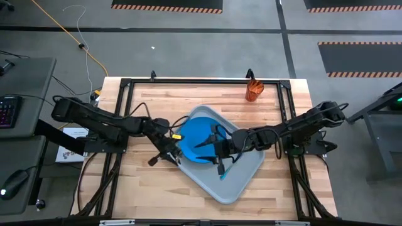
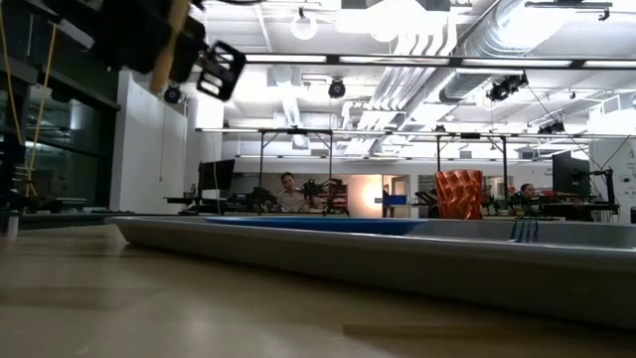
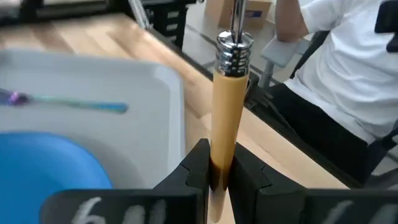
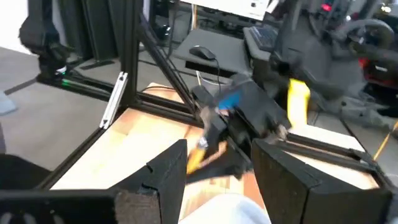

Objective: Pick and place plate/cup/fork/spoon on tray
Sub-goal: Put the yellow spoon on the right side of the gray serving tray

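Two claws, left claw (image 3: 217, 177) clamping smooth orange-handled spoon (image 3: 227, 106), right claw (image 4: 214, 171) spread wide above round blue plate (image 1: 195, 139).

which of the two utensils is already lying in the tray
The teal-blue-handled fork: it lies flat in the pale grey rectangular tray, beside the bright blue plate. The orange-handled spoon is clamped in the left gripper, off the tray's edge.

Two dark, cable-draped jointed arms

Both arms reach inward toward the middle (seen from above). The left end effector (image 1: 168, 149) is clamped tight; the right end effector (image 1: 210, 145) seems spread apart, its fingers (image 4: 158, 177) parted.
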